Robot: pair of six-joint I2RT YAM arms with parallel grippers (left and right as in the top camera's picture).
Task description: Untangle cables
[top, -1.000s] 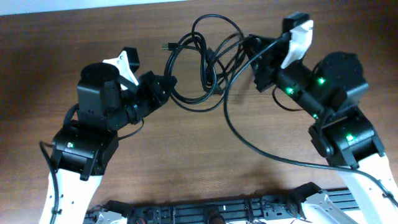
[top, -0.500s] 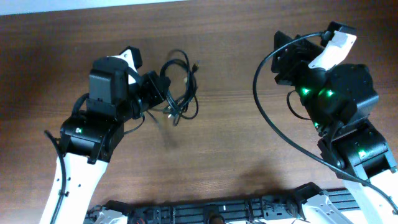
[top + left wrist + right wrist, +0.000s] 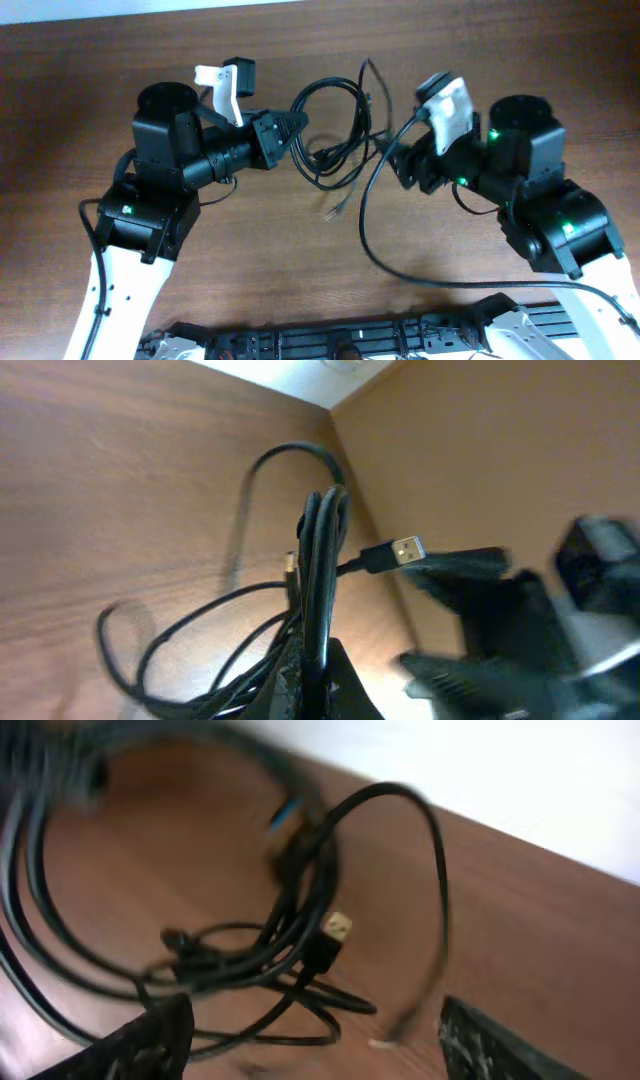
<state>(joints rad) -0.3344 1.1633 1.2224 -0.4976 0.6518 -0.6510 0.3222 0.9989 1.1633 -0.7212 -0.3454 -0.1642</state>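
The cables [image 3: 335,150] form a tangle of thin black loops between my two arms, partly lifted off the wooden table [image 3: 280,260]. My left gripper [image 3: 297,123] is shut on the left edge of the tangle. In the left wrist view several strands [image 3: 322,550] run up from its closed jaws [image 3: 325,682], and a USB plug [image 3: 404,549] sticks out to the right. My right gripper [image 3: 392,160] stands open just right of the tangle. Its wrist view shows the blurred loops [image 3: 250,955] and a plug [image 3: 336,928] ahead of its spread fingers [image 3: 150,1040], nothing between them.
A thicker black cable [image 3: 365,225] wired to the right arm curves over the table in front of the tangle. A black rail [image 3: 350,340] runs along the near table edge. The table's far edge [image 3: 150,12] meets a white surface.
My right gripper has opened and swung down-left, close to the tangle. My left gripper, still shut on the cables, has carried them right, and the loops have spread out.
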